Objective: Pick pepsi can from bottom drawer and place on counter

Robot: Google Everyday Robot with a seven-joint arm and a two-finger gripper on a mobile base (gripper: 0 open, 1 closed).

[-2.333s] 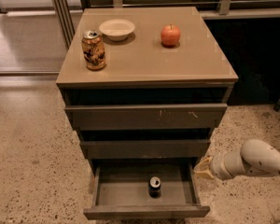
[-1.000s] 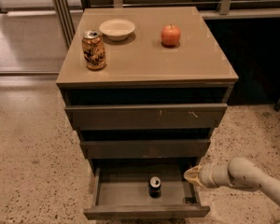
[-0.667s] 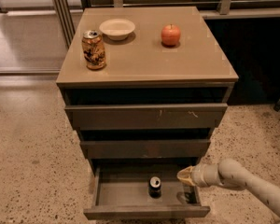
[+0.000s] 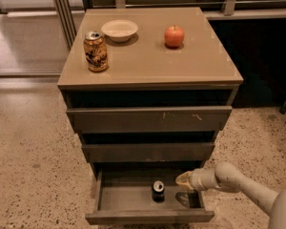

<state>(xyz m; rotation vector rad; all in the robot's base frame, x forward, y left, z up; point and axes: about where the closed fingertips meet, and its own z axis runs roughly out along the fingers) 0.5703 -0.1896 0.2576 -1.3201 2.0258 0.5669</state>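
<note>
One pepsi can (image 4: 158, 190) stands upright mid-floor in the open bottom drawer (image 4: 124, 198), bare tray on either side. The gripper (image 4: 183, 179) hovers near it on a low, level arm; its grasp is empty.

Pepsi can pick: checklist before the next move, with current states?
1. Bottom drawer pulled open: ok.
2. Pepsi can upright and alone in the drawer: ok.
3. Tool at the can: not ok. It is over the drawer's right side, to the right of the can and apart from it.
4. Headroom in front of the middle drawer for lifting the can out: ok.
5. Bare spot on the counter for placing: ok. The centre and front right are free; the gold can, bowl and apple sit elsewhere.
</note>
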